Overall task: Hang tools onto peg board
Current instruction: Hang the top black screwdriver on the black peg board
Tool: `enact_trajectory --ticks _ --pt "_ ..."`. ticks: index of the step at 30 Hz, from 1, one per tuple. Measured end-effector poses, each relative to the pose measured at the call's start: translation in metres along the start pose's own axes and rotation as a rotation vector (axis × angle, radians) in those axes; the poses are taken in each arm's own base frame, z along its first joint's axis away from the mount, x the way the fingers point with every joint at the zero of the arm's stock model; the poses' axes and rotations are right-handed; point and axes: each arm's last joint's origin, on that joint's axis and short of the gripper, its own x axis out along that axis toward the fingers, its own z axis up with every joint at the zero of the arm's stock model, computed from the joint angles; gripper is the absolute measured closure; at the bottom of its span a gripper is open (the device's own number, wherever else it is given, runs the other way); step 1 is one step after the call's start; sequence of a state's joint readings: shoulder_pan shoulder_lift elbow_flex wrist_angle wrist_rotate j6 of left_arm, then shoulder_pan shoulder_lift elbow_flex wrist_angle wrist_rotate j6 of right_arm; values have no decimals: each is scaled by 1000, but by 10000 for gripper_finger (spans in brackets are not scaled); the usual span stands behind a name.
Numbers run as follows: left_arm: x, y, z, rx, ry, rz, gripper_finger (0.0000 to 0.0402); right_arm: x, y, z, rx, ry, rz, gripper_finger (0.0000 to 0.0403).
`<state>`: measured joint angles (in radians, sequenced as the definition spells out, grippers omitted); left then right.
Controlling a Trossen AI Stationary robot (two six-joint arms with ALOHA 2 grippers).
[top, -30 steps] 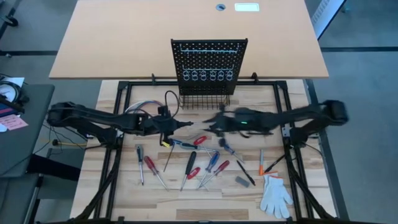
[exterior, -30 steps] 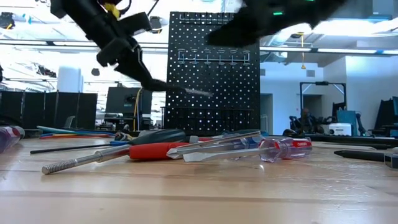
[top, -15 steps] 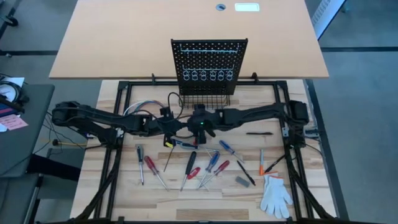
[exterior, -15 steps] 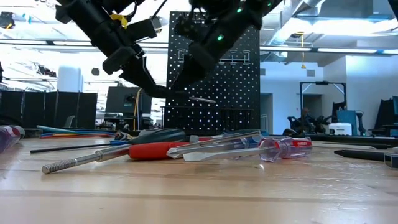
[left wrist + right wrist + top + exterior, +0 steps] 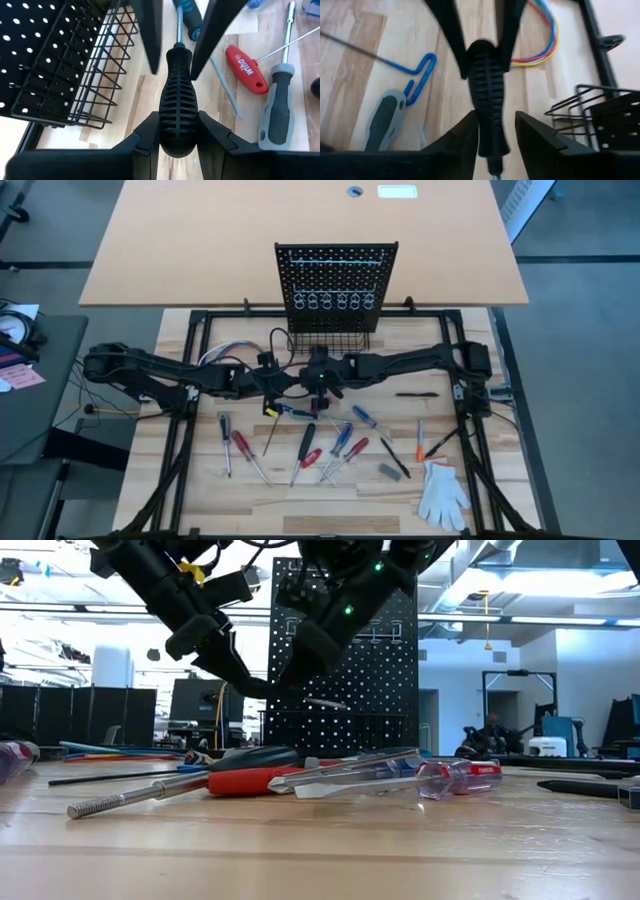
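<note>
So the ribbed black screwdriver [image 5: 177, 100] sits pinched by left gripper [image 5: 178, 131], right gripper [image 5: 492, 131] half-open around it, just near the peg board [image 5: 336, 285].

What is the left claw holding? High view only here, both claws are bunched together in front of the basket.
Observer: Left claw is clamped on the butt of a black ribbed screwdriver.
Operator: Right claw on it too?
Observer: Right claw straddles the handle's shaft end; a gap shows at one finger, so not clamped.
Operator: Off the table?
Observer: Yes, the low view shows it in the air above the loose tools, in front of the peg board.
</note>
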<state>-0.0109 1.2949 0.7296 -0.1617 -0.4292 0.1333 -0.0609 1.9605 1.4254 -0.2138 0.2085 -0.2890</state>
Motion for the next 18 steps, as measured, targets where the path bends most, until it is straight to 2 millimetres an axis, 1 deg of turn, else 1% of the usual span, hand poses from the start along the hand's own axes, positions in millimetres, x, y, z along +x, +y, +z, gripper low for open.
enact_trajectory --ticks 2,6,9,13,15,18 --pt "0 0 1 -2 -6 1 321 7 3 -1 -2 -8 0 274" --pt "0 0 0 -1 -2 -2 321 13 5 -4 -13 -3 1 274" --pt "0 0 1 -3 -5 -1 321 14 5 -3 -14 -11 -2 278" --pt "0 0 1 -2 -4 -1 320 14 5 -3 -23 -16 -1 303" --pt "0 0 0 2 -3 -6 301 14 5 -3 -21 -15 2 327" --pt "0 0 1 -10 -5 -1 242 14 4 -2 -3 -29 -5 333"
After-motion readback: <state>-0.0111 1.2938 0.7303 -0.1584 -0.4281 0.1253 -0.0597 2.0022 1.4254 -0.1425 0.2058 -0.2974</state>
